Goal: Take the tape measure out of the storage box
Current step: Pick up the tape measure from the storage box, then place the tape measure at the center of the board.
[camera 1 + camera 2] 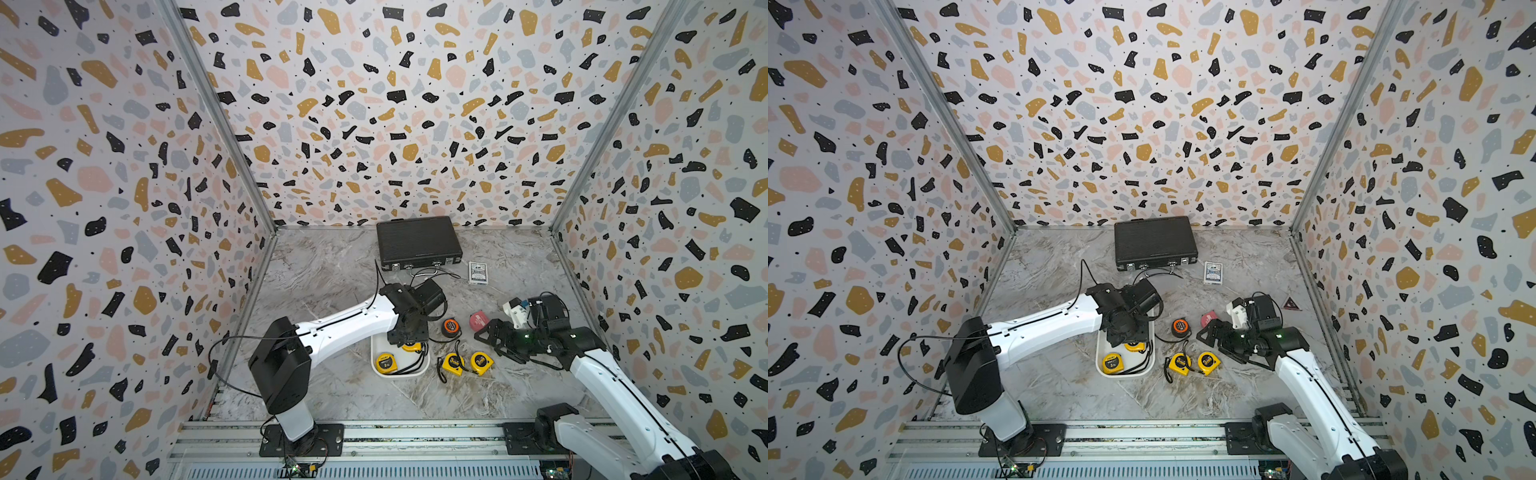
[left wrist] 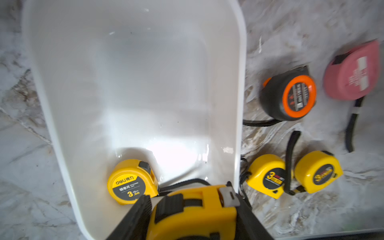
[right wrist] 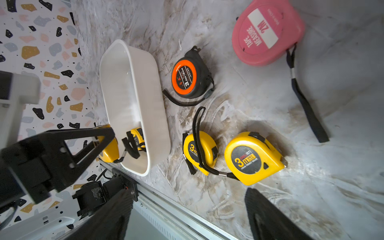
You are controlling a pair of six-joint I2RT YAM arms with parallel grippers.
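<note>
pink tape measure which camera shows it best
Right wrist: the pink tape measure lies large and sharp, label readable, strap visible. Left wrist shows it blurred at the frame edge. In both top views it is tiny, its label illegible.

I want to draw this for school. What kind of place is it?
Probably a robot testing booth, not a home. Two robot arms are bolted to a metal rail, speckled panel walls box in a marble-look table, and tape measures lie beside a white storage box.
</note>
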